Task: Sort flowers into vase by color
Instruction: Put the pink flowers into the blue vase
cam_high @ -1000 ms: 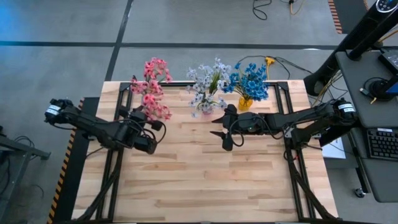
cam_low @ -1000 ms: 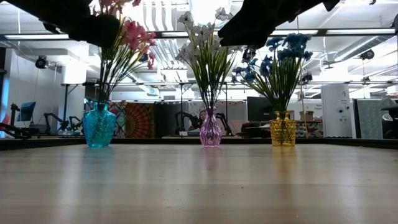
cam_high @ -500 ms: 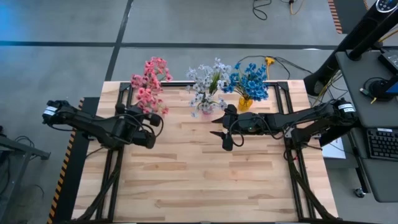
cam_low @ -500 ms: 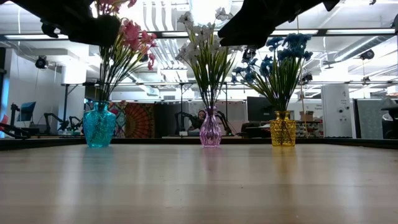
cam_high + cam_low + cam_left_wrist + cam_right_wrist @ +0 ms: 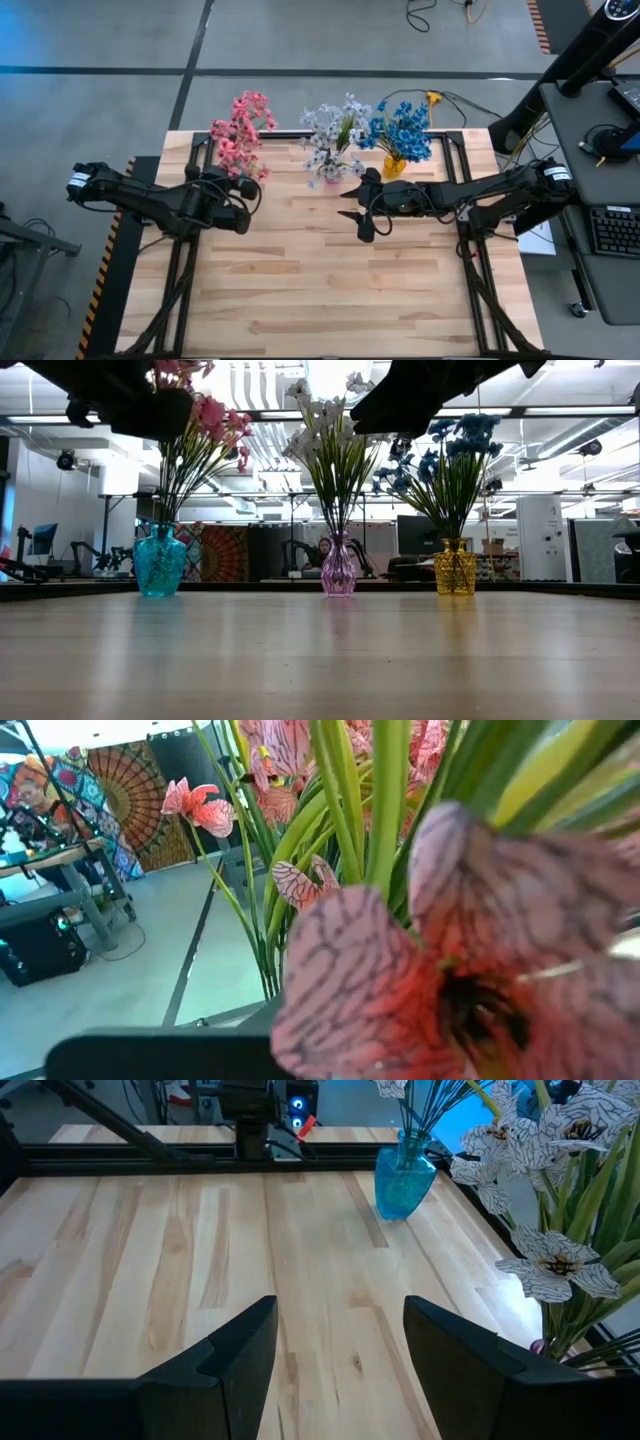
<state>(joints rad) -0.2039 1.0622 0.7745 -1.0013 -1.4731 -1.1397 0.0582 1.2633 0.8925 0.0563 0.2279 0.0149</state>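
Claw, left (image 5: 243, 210): dark two-finger type, on the dark left arm; positioned over the far left part of the pale wooden plank counter (image 5: 330, 280), just beside the pink blossoms; fingers pressed together, nothing seen held between them; its wrist view is filled at close range by pink veined petals and green stems.

Claw, right (image 5: 362, 213): dark two-finger type, on the right arm; positioned over the counter's far middle, just in front of the pink and yellow vases; fingers spread apart (image 5: 230, 1355), bare planks visible between them; nothing held.

Flowers, pink (image 5: 240, 140): artificial spray of small pink blossoms on long thin green stems; standing upright in a teal faceted glass vase (image 5: 160, 562) at the far left of the counter.

Flowers, pale lavender-white (image 5: 332, 140): artificial spray of pale blossoms with dark-veined petals on green stems; standing in a small pink glass vase (image 5: 338, 570) at the far centre.

Flowers, bright blue (image 5: 403, 130): artificial spray of small blue blossoms on green stems; standing in a yellow textured glass vase (image 5: 455, 569) at the far right of the row.

Arrangement: three vases in one line along the far edge, apart from one another; each holds one colour only; near half of the counter carries no loose stems.

Surroundings: grey floor around the counter; workshop room with ceiling lights beyond it.
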